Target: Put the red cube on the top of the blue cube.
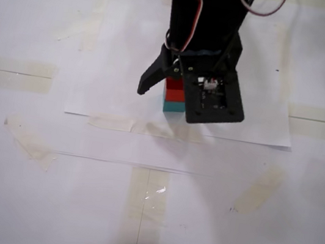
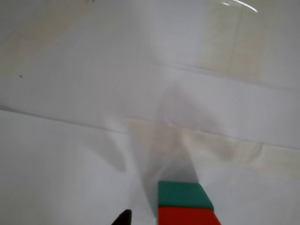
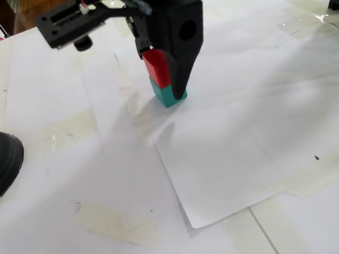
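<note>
Jaws: look narrow, w/ the red cube (image 3: pixel 156 66) sitting between them in a fixed view, but actual contact is hidden by the black finger (image 3: pixel 179 74) in front, so can't tell if they grip it or have let go. The gripper (image 3: pixel 165 83) hangs over the stack, upper centre of that frame, its fingers pointing down and the front finger's tip reaching down to the level of the blue cube (image 3: pixel 167 94).

Red cube rests squarely on top of the blue cube, edges roughly lined up, both upright. Blue one sits flat on the white paper sheet (image 3: pixel 235 157).

In a fixed view from above, gripper (image 1: pixel 162 92) is at upper centre; one finger (image 1: pixel 153 77) sticks out to the left of the stack, and the wrist block (image 1: pixel 215 96) covers the stack's right side. Only slivers of red cube (image 1: pixel 173 90) and blue cube (image 1: pixel 173 106) show, red above blue in the frame.

Wrist view: stack at the bottom edge, right of centre, blue cube (image 2: pixel 183 195) above red cube (image 2: pixel 187 217) in the frame, touching. Dark fingertip (image 2: pixel 123 218) pokes in at bottom, left of the stack, apart from it. Picture is soft.

Around: table (image 1: pixel 8 196) covered in white paper w/ strips of tape (image 1: pixel 12 72). A dark round object (image 3: pixel 0 162) sits at mid-left edge of a fixed view; unclear what it is.
</note>
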Available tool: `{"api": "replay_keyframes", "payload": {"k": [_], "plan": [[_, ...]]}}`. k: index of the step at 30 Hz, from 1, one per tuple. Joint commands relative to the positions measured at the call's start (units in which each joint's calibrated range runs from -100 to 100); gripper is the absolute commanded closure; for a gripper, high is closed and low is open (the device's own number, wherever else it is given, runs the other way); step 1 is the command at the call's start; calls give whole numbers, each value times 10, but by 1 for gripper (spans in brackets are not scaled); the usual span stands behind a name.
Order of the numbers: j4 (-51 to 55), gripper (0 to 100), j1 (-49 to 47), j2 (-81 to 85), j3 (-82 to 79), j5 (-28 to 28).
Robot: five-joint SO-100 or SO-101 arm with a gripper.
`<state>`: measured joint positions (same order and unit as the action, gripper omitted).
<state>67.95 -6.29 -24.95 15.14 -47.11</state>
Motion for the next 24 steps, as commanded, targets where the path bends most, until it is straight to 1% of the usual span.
{"api": "replay_keyframes", "payload": {"k": [1, 6, 13, 17, 24], "plan": [[-1, 56, -1, 76, 2, -1], [-4, 53, -1, 90, 2, 4], [2, 53, -9, 128, 2, -11], [7, 53, -14, 163, 1, -18], [44, 53, -29, 258, -11, -33]]}}
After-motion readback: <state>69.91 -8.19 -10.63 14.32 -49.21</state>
